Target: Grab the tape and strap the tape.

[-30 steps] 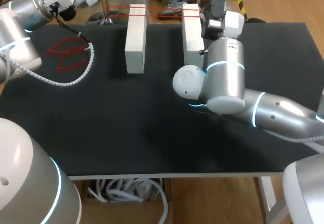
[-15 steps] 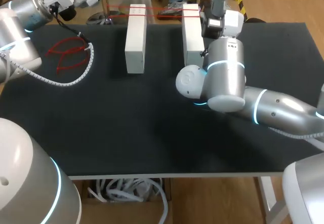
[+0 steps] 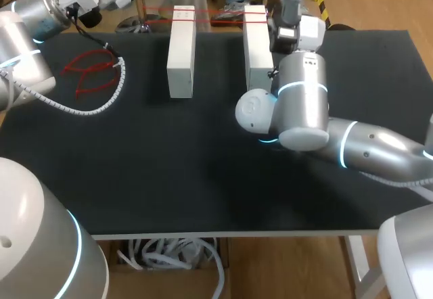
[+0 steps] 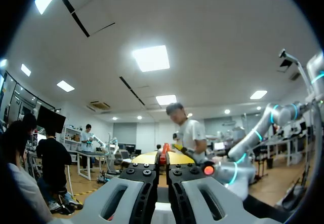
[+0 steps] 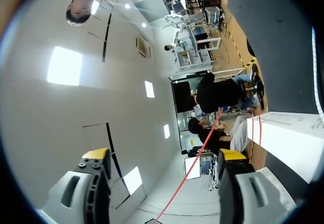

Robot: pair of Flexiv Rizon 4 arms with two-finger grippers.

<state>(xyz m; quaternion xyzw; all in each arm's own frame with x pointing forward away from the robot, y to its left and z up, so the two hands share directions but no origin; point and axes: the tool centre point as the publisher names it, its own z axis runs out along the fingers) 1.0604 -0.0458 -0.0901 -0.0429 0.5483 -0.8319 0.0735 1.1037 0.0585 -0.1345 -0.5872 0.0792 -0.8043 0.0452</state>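
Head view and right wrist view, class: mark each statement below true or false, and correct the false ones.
1. Two white rectangular blocks stand on the black table. True.
2. The right hand is shut. False: its fingers stand wide apart, with the thin red tape running between them.
3. Loose red straps lie on the table beside a white coiled cable. True.
4. The thin red tape crosses the blocks at their near ends. False: it crosses them at their far ends.
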